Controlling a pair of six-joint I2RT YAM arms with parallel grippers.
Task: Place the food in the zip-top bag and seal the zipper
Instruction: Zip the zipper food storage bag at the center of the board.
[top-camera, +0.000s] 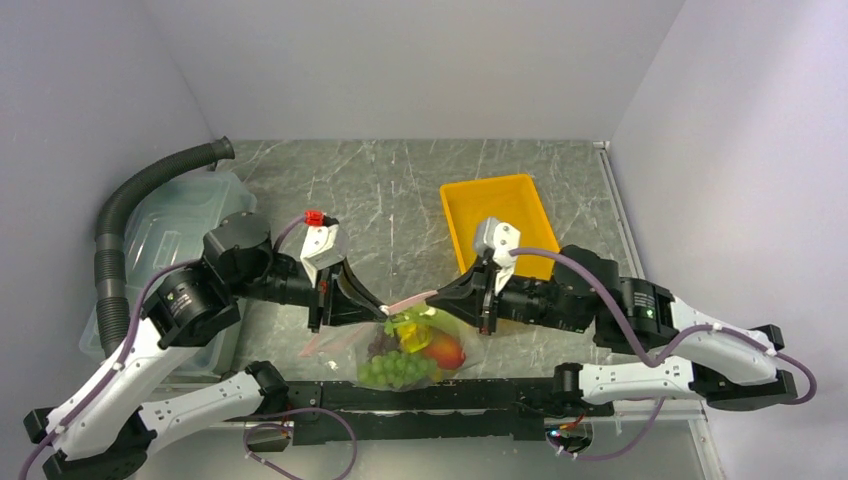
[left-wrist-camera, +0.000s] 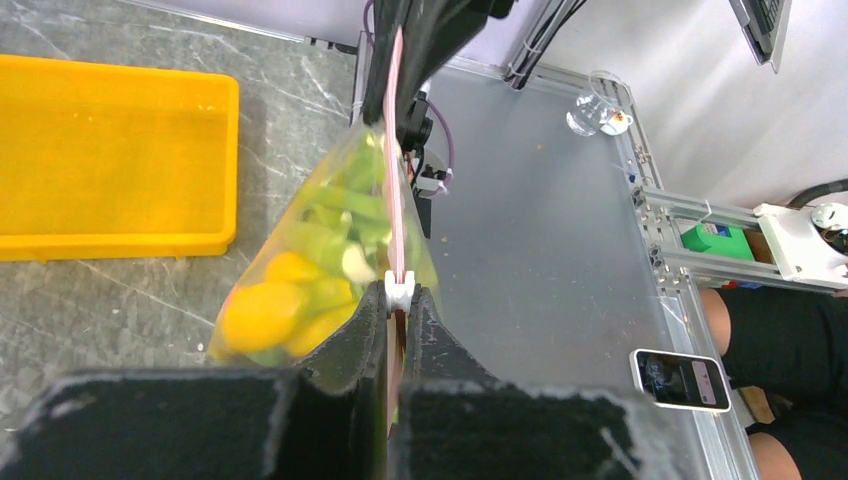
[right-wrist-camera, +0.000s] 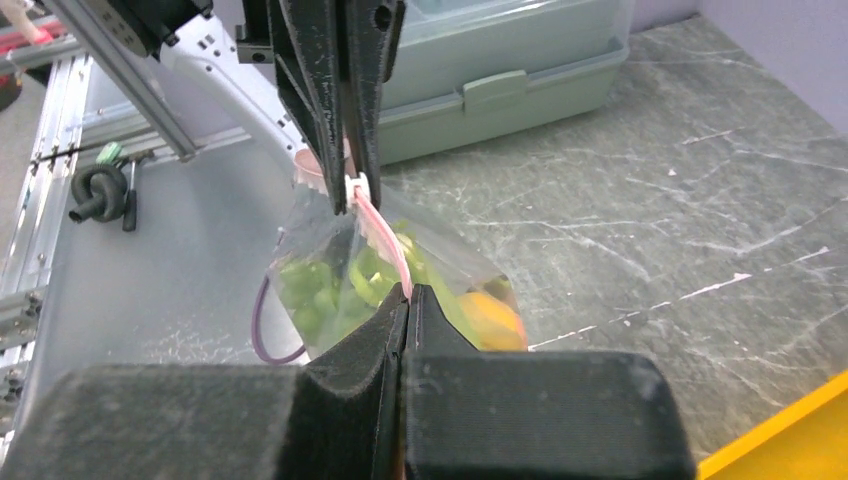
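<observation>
The clear zip-top bag (top-camera: 408, 345) hangs between my two grippers, just above the table's near edge. Inside it is the food: green grapes (top-camera: 393, 370), a red-orange fruit (top-camera: 447, 352) and yellow pieces (top-camera: 415, 335). The pink zipper (top-camera: 412, 299) is stretched taut between the fingertips. My left gripper (top-camera: 383, 310) is shut on the zipper at its white slider (left-wrist-camera: 399, 287). My right gripper (top-camera: 440, 294) is shut on the zipper's other end (right-wrist-camera: 400, 270). In the right wrist view the left gripper's fingers (right-wrist-camera: 345, 150) come down from above onto the slider (right-wrist-camera: 358, 185).
A yellow tray (top-camera: 497, 215) lies behind the right gripper, with nothing showing in it. A translucent lidded bin (top-camera: 170, 240) and a grey ribbed hose (top-camera: 125, 205) stand at the far left. Metal framing (left-wrist-camera: 690, 230) and a phone (left-wrist-camera: 682, 380) lie beyond the near edge.
</observation>
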